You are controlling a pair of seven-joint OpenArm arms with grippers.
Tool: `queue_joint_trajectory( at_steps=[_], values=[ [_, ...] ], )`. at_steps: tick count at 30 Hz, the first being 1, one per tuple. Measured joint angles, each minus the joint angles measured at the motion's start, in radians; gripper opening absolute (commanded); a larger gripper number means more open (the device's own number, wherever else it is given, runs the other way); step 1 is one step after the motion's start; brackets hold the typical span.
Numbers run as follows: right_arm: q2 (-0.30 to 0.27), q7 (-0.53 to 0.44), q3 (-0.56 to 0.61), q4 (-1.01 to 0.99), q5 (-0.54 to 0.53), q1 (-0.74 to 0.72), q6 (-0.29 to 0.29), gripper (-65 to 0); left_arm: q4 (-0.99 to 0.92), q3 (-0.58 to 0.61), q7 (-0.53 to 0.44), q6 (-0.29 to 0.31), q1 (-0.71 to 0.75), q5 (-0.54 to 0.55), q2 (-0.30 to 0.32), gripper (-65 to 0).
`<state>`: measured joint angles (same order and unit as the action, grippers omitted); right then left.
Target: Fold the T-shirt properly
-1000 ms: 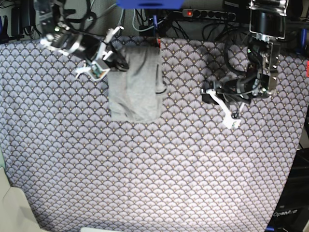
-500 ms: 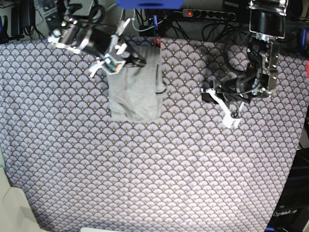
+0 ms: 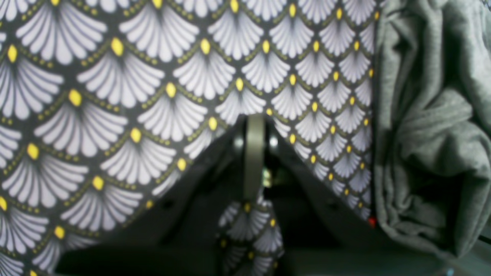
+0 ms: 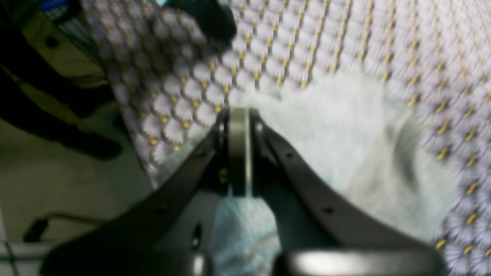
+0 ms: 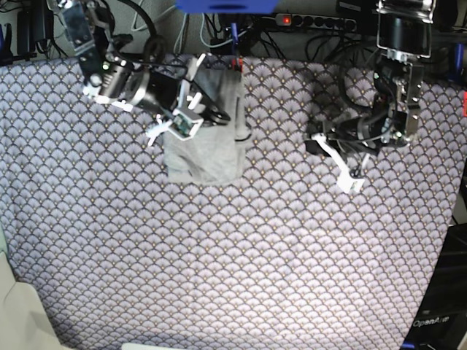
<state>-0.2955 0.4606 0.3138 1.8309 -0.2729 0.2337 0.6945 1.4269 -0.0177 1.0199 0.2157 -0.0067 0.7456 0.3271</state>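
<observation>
Right tool (image 5: 222, 117) farther over T-shirt (image 5: 208, 157)

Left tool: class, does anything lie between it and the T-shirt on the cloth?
Nothing visible does. Only bare patterned tablecloth separates the left tool from the T-shirt; the right tool is already over the shirt.

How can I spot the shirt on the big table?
Find the purple-white fan-patterned tablecloth covering the table, then look to its far edge, left of the middle. The plain light grey T-shirt lies there folded into a narrow strip, the only thing without any pattern.
</observation>
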Motion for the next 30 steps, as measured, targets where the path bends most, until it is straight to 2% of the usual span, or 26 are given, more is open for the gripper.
queue_joint_trajectory(
  at_steps=[7,10,13,17,21,26,30],
  values=[
    [0.010,-0.034,0.084,-0.224,-0.004,-0.086,-0.003,-65.0,0.000,0.000,0.000,0.000,0.000,0.000,-0.003,-65.0],
    [0.011,-0.092,0.119,-0.266,-0.010,-0.092,-0.003,-65.0,0.000,0.000,0.000,0.001,-0.001,0.000,-0.003,-65.0],
    [0.011,-0.098,0.119,-0.282,-0.014,-0.092,-0.003,-65.0,0.000,0.000,0.000,0.000,-0.002,0.000,-0.003,-65.0],
    [0.000,-0.072,0.117,-0.226,-0.002,-0.083,-0.003,-65.0,0.000,0.000,0.000,0.001,-0.003,0.000,-0.003,-65.0],
    [-0.050,-0.061,0.112,-0.115,0.004,-0.074,-0.003,-65.0,0.000,0.000,0.002,0.001,-0.014,0.000,-0.003,-65.0],
    [-0.066,0.007,0.087,0.016,0.005,-0.050,-0.001,-65.0,0.008,0.001,0.003,0.000,-0.032,0.001,-0.003,-65.0],
    [-0.090,0.018,0.052,0.108,-0.003,0.003,-0.001,-65.0,0.108,-0.005,0.066,-0.004,-0.040,-0.007,-0.001,-65.0]
  ],
)
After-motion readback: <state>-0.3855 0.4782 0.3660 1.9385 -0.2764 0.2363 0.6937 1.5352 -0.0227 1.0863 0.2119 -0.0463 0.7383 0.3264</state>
